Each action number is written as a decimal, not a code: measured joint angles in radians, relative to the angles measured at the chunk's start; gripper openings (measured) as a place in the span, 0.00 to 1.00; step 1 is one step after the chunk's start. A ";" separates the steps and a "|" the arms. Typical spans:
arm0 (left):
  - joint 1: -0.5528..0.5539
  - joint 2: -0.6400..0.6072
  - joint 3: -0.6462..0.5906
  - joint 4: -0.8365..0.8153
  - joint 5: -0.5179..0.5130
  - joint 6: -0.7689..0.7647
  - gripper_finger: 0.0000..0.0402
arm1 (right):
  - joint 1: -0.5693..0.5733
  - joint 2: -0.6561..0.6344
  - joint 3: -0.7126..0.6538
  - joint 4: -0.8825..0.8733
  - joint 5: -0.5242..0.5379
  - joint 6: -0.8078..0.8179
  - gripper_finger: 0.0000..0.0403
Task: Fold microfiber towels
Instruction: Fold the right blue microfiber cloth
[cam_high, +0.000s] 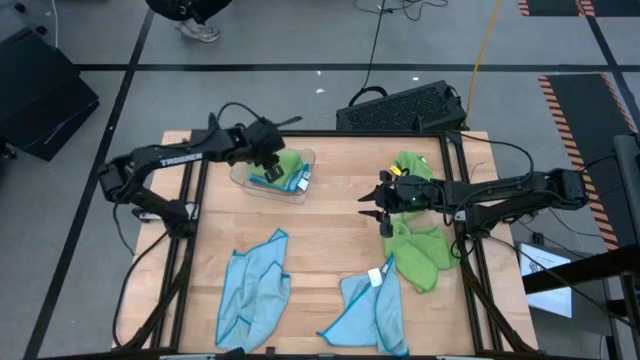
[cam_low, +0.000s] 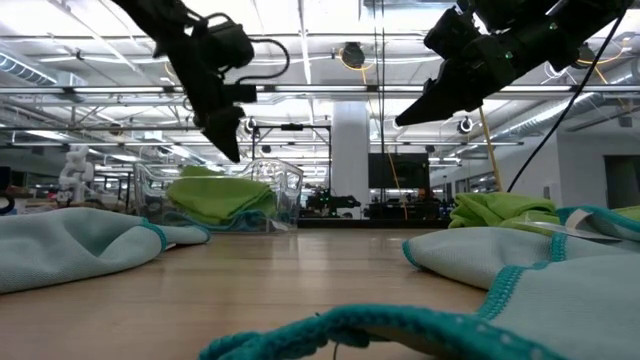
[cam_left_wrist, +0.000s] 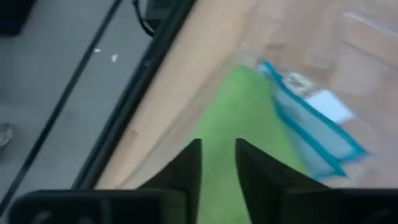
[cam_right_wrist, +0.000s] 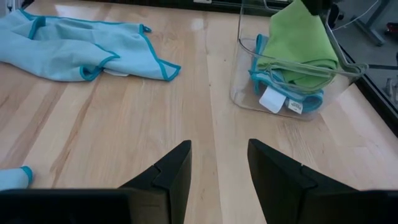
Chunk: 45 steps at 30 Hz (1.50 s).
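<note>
A clear plastic tray (cam_high: 240, 178) stands at the far left of the table. In it a folded lime green towel (cam_right_wrist: 298, 43) lies on top of folded light blue ones (cam_right_wrist: 286, 93). My left gripper (cam_left_wrist: 217, 165) hangs just above that green towel (cam_low: 215, 195), pointing steeply down. Its fingers are a narrow gap apart and hold nothing. My right gripper (cam_right_wrist: 219, 168) hovers open over the table's middle right (cam_high: 383, 208). Two loose blue towels (cam_high: 255, 290) (cam_high: 370, 305) lie crumpled near the front edge. Green towels (cam_high: 420, 250) (cam_high: 410, 165) are heaped under the right arm.
Bare wood (cam_high: 330, 240) lies between the tray and the loose towels. A black frame rail (cam_high: 195, 220) runs along the table's sides. A black box (cam_high: 400, 108) sits beyond the far edge. The right blue towel carries a white tag (cam_high: 375, 277).
</note>
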 joint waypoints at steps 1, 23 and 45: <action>0.004 0.011 -0.011 0.020 -0.010 -0.005 0.20 | 0.000 0.000 0.000 0.000 0.000 -0.001 0.37; 0.098 0.231 -0.079 0.141 -0.012 -0.069 0.01 | 0.000 0.000 0.000 -0.001 0.000 -0.005 0.37; 0.044 0.200 -0.046 0.183 0.125 -0.208 0.01 | -0.003 0.000 -0.027 0.067 0.000 -0.012 0.37</action>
